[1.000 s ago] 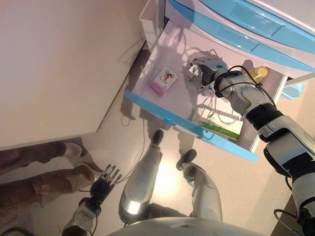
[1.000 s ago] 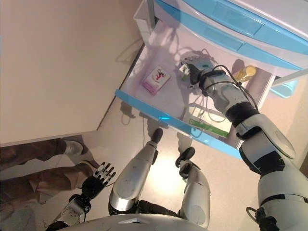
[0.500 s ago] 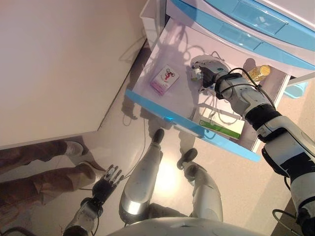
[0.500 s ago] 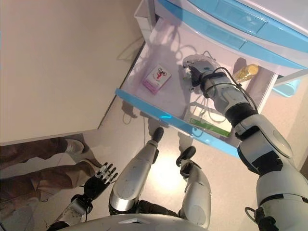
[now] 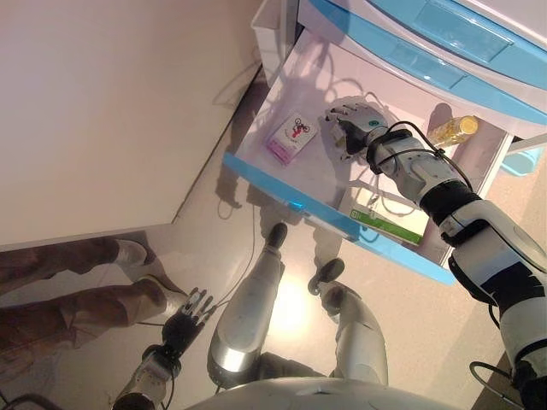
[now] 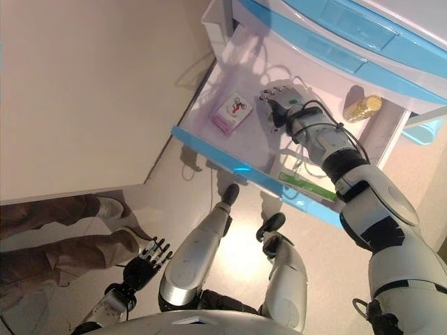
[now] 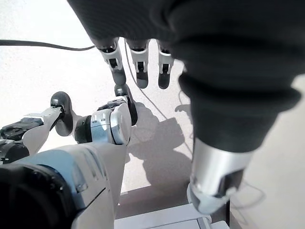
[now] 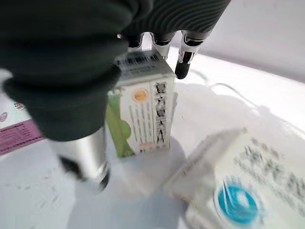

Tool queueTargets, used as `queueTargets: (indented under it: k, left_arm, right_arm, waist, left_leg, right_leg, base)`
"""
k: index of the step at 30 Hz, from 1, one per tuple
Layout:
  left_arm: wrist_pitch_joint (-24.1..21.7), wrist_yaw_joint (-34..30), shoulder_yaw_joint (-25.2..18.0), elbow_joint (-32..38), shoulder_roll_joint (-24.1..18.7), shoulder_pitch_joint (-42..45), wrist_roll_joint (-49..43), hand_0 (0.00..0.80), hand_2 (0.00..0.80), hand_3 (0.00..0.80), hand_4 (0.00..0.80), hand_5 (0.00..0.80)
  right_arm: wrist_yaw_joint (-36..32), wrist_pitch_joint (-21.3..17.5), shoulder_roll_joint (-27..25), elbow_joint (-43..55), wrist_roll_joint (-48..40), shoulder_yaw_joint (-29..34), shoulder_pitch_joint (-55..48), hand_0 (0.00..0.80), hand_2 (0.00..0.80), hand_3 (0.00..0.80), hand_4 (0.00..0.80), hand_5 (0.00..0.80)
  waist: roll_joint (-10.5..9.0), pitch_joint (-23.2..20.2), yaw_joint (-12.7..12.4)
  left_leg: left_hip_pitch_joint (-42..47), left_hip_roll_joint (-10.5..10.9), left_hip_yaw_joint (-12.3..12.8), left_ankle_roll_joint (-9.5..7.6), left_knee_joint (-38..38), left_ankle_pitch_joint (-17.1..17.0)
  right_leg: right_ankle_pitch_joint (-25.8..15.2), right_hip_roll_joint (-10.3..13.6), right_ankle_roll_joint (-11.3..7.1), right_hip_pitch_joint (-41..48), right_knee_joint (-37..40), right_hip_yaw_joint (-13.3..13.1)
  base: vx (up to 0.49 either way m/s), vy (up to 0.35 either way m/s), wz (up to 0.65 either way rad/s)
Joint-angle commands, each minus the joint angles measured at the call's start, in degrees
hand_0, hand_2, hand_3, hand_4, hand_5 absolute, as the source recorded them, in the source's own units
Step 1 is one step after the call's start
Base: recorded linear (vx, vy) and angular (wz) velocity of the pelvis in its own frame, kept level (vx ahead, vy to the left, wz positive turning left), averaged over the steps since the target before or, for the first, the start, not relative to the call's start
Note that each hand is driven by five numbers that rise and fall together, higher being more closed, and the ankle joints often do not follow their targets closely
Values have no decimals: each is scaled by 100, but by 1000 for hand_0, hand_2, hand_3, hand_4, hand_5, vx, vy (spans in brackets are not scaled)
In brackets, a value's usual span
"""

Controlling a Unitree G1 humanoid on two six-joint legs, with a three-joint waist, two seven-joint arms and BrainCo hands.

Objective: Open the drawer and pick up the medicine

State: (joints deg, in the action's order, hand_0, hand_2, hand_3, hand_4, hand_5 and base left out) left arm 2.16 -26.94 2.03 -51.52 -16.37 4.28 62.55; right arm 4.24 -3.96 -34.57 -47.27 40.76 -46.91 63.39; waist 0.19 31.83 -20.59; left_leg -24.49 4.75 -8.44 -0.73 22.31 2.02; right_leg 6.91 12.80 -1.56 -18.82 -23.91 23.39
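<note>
We're indoors, prob. a home-style room or a demo mock-up: white cabinet (image 5: 282, 21) w/ light-blue drawer fronts (image 5: 444, 17), its bottom drawer (image 5: 329, 213) open on household medicine boxes (image 8: 143, 112) and a small bottle (image 6: 363, 108). Smooth pale floor (image 5: 205, 222), plain white furniture panel (image 5: 111, 111), a person's legs (image 5: 77, 286) close by.

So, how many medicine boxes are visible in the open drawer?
3. A pink-and-white box lies at the left of the drawer; a white-and-green box stands just under the right hand; a long green box lies by the front right corner. More may hide beneath that hand.
</note>
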Motion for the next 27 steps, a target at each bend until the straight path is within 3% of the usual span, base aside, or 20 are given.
queueTargets:
  k: [1, 27]
  left_arm:
    - [-137, -163, 292, -120, -133, 284, 100, 0, 0, 0, 0, 0]
    - [-120, -265, 185, 69, -214, 446, 2, 0, 0, 0, 0, 0]
  right_arm:
    - [420, -218, -88, -34, 219, -407, 465, 800, 800, 800, 800, 800]
    - [627, -498, -501, 1423, 280, -351, 404, 800, 800, 800, 800, 800]
  waist:
    - [255, -204, -185]
    - [143, -204, -13]
  left_leg:
    - [-13, 50, 300, -198, -228, 406]
    - [138, -15, 372, -238, -281, 482]
  right_leg:
    - [484, 42, -161, -180, -910, -155]
    - [356, 2, -257, -137, -909, -299]
  base:
    - [6, -9, 15]
    - [0, -9, 0]
